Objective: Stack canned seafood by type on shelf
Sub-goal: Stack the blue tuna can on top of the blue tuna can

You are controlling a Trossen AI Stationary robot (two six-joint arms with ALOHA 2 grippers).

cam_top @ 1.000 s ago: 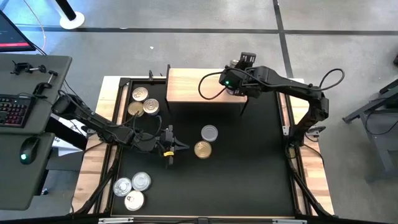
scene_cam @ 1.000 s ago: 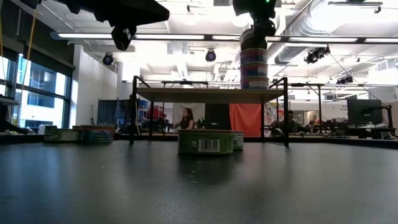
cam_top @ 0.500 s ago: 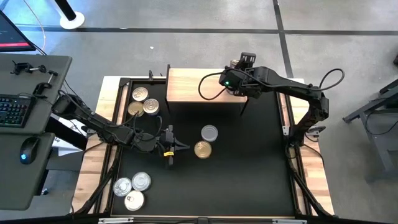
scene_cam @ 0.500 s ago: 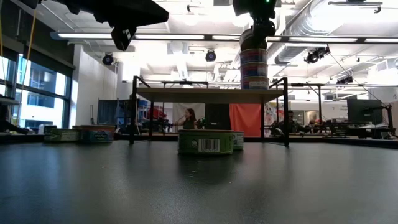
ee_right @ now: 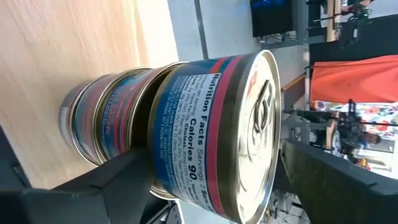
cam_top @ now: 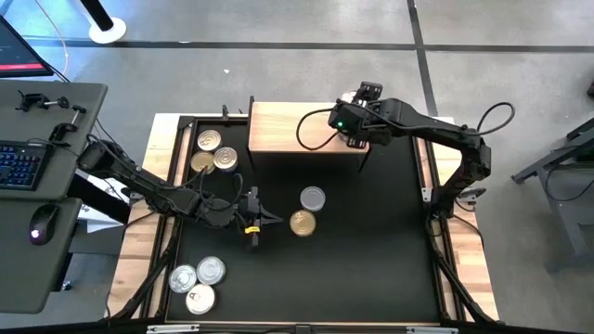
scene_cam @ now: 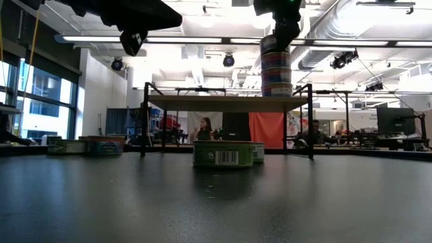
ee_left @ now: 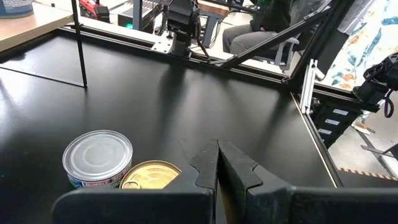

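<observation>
- Likely a robotics lab or open workshop: exposed silver ceiling ducts (scene_cam: 351, 20) and strip lighting.
- A grey desk (cam_top: 56, 186) with black keyboard (cam_top: 20, 163).
- Seated people (scene_cam: 202, 129) at distant workstations.

Two thin black arms are seen, each made of long bars joined by round joints. A small green light is lit on the right arm (cam_top: 340, 121) near its wrist. Black cables are looped beside both arms. A yellow mark is seen by the left claw (cam_top: 263, 218), and its two black fingers (ee_left: 205, 167) are shaped like pointed wedges.
</observation>
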